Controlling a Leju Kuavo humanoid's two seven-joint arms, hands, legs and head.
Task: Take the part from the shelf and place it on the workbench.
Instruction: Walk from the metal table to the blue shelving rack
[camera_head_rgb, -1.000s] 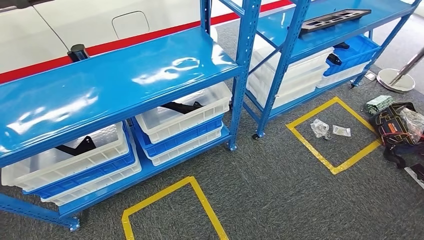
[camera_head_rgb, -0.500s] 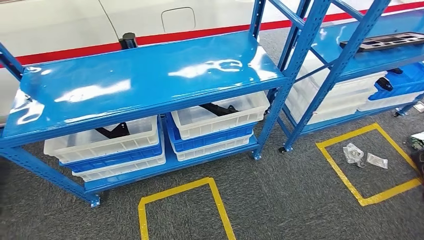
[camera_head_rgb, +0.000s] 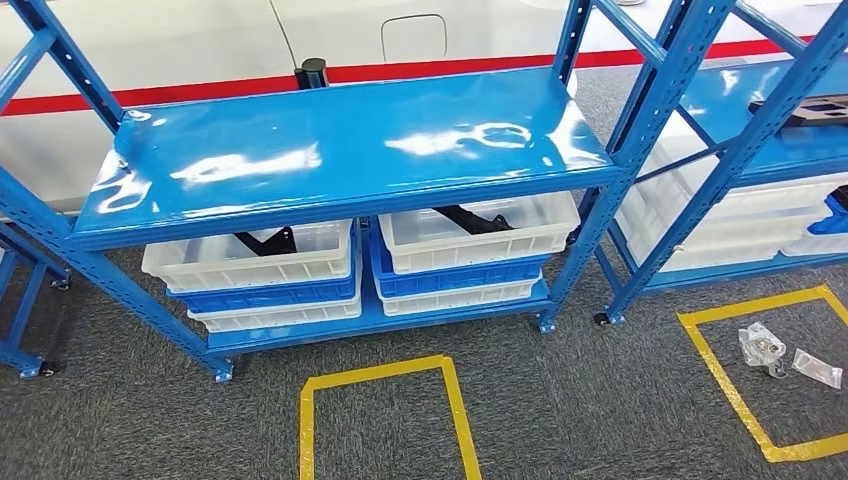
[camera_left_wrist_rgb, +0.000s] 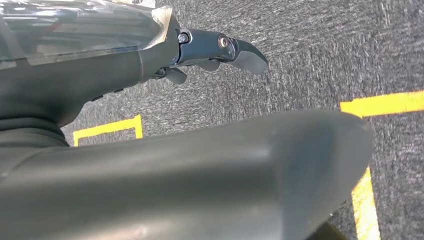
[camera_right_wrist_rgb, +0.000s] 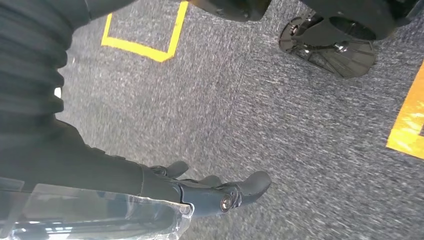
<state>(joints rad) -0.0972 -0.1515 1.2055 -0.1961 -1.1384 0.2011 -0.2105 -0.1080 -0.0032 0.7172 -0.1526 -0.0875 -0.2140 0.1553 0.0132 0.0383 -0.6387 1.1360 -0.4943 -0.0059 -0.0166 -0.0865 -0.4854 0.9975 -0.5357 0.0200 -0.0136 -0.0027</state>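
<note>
I'm seeing black parts (camera_head_rgb: 268, 241) sitting in the white bins (camera_head_rgb: 255, 262) on the blue shelf's (camera_head_rgb: 340, 150) bottom level; left hand (camera_left_wrist_rgb: 215, 50) and right hand (camera_right_wrist_rgb: 215, 192) hanging over carpet, fingers loosely apart, gripping nothing

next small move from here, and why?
Probably step up to the yellow floor square facing the blue shelf. The black parts lie in white bins on the low tier, set back from the robot, and both the left hand and right hand hang over carpet holding nothing.
</note>
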